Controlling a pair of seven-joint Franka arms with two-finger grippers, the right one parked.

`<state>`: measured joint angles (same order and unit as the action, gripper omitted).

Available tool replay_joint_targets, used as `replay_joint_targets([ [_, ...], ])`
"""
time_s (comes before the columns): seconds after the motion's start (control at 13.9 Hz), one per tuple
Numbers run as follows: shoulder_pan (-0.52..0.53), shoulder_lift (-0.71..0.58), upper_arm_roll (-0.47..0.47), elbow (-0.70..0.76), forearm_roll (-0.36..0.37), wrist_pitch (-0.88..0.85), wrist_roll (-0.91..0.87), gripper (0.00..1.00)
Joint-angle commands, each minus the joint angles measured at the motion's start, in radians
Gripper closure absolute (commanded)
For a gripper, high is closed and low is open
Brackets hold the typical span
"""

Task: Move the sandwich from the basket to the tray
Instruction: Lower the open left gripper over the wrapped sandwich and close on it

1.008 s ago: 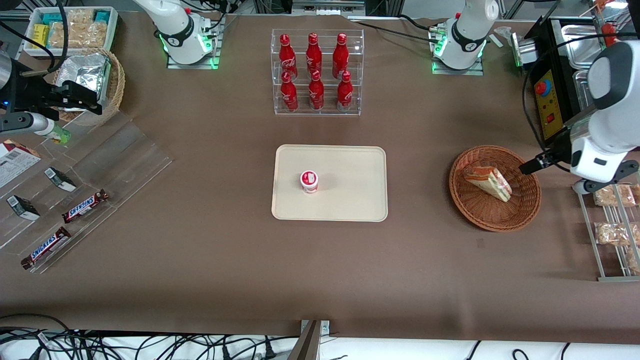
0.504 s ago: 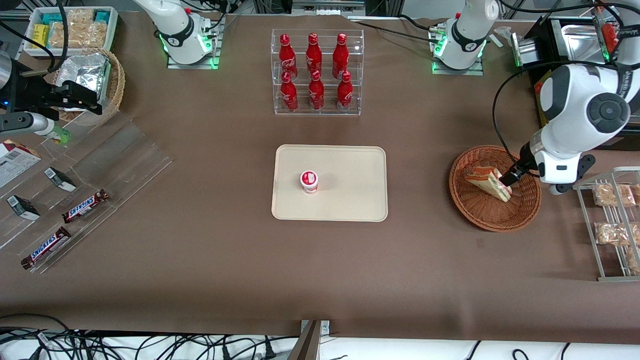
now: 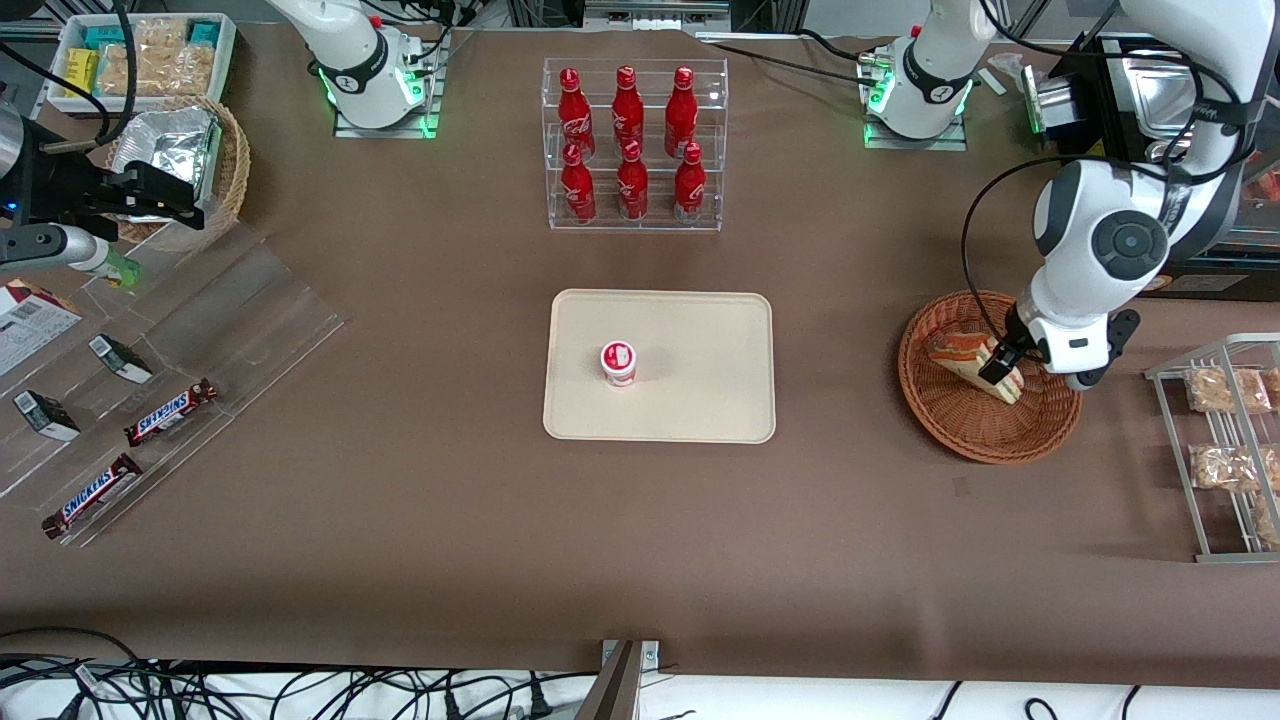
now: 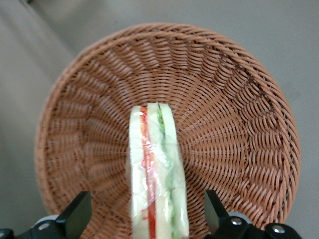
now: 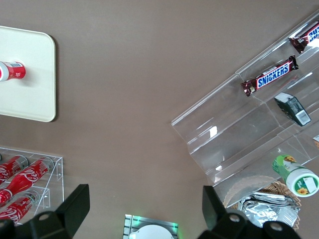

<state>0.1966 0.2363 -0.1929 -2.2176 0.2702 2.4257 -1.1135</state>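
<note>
The wrapped sandwich [image 3: 962, 357] [image 4: 157, 169] lies in the reddish-brown wicker basket [image 3: 960, 430] [image 4: 234, 114], toward the working arm's end of the table. My gripper [image 3: 1001, 368] [image 4: 148, 219] hangs just above the sandwich, open, with one dark finger on each side of the wedge and a clear gap to both. The cream tray [image 3: 700, 400] sits mid-table and carries a small red-and-white cup [image 3: 619, 362].
A clear rack of red bottles [image 3: 632, 145] stands farther from the front camera than the tray. A wire rack of bagged snacks [image 3: 1225, 440] lies beside the basket at the table's end. Acrylic steps with Snickers bars [image 3: 170, 412] sit toward the parked arm's end.
The working arm has swung in from the table's end over the basket. The gripper has come down over the sandwich. The sandwich and basket have not moved.
</note>
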Motion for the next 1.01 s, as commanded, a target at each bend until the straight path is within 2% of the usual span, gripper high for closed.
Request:
replay_joint_targets([
  [0.0, 0.003, 0.02, -0.002, -0.039, 0.027, 0.081, -0.048, 0.0],
  [0.22, 0.007, 0.038, -0.002, -0.066, 0.032, 0.134, -0.048, 0.0],
  [0.36, 0.009, 0.047, -0.002, -0.068, 0.059, 0.138, -0.048, 0.0],
  [0.58, 0.009, 0.044, -0.002, -0.063, 0.063, 0.131, -0.031, 0.02],
  [0.65, 0.009, 0.044, 0.0, -0.06, 0.063, 0.13, -0.034, 0.16],
  [0.86, 0.01, 0.041, 0.001, -0.057, 0.063, 0.127, -0.048, 0.87],
  [0.94, 0.01, 0.04, 0.001, -0.059, 0.063, 0.127, -0.048, 1.0],
])
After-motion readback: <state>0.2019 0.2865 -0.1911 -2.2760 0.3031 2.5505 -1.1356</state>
